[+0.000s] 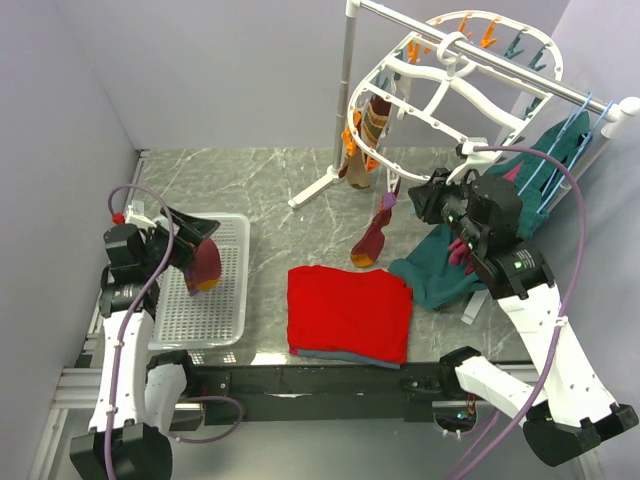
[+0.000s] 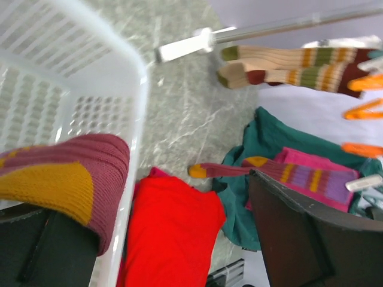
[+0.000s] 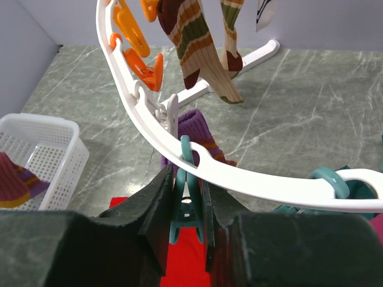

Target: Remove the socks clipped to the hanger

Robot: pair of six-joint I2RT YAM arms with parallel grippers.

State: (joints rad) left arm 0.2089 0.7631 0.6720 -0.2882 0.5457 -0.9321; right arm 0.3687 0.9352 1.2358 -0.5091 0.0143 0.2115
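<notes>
The white oval hanger [image 1: 440, 62] hangs from a rack rail at the back right. A tan striped sock pair [image 1: 366, 150] is clipped to its left rim, and a maroon sock [image 1: 371, 240] dangles below a white peg. My right gripper [image 1: 424, 196] is shut on a teal peg [image 3: 187, 209] at the hanger rim [image 3: 143, 116], with the purple-maroon sock [image 3: 194, 128] just beyond it. My left gripper [image 1: 195, 240] is over the white basket, jaws wide apart. A maroon sock with an orange heel [image 2: 66, 179] drapes on its left finger; this sock also shows in the top view [image 1: 205, 266].
The white slotted basket [image 1: 225, 310] stands at the left. A folded red cloth [image 1: 350, 312] lies front centre. Teal and pink garments [image 1: 435, 272] lie beside it under my right arm. The rack's post [image 1: 346, 100] and blue hangers [image 1: 572, 130] stand at the back right.
</notes>
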